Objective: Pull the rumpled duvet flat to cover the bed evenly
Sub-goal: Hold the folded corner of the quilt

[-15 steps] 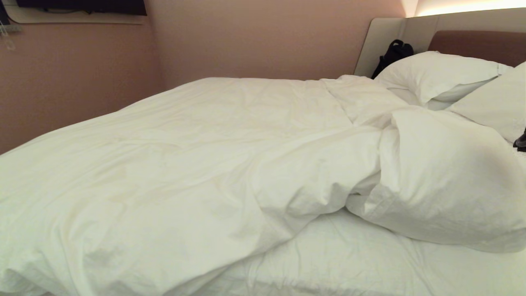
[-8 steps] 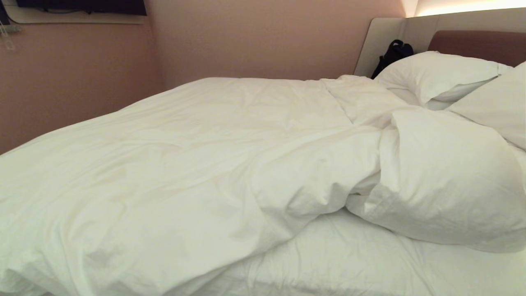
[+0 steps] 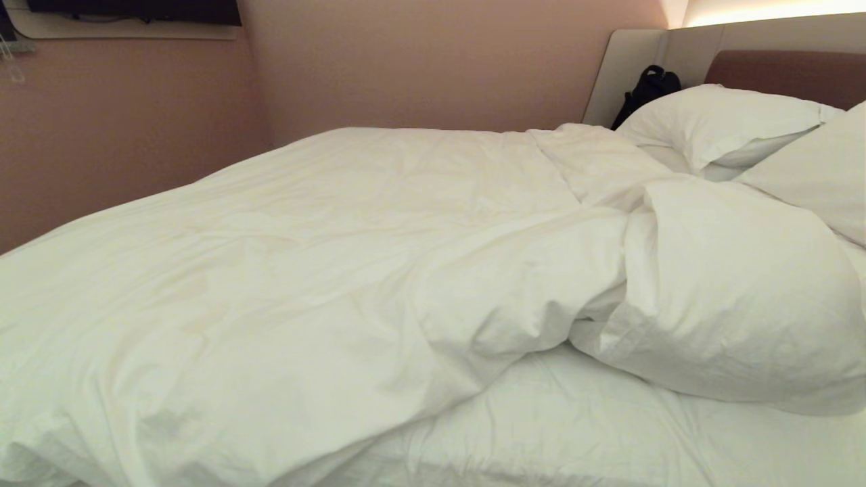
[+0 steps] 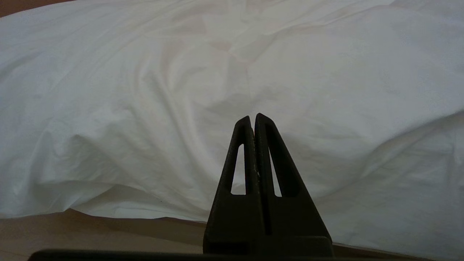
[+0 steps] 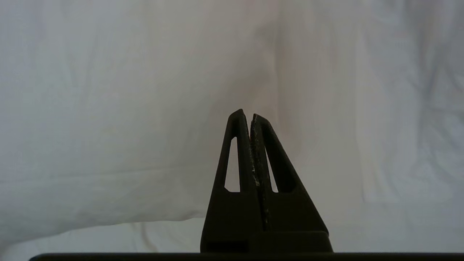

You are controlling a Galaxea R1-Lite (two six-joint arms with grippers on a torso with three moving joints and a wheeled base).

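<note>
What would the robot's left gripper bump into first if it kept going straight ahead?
Probably the duvet. The left gripper, shut, points right at its puffy white side with nothing visible between, though how far off it is can't be told.

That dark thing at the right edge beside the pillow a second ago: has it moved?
Yes. It has gone from the head view, out past the right edge, while the near pillow and folded-back duvet lie the same.
</note>
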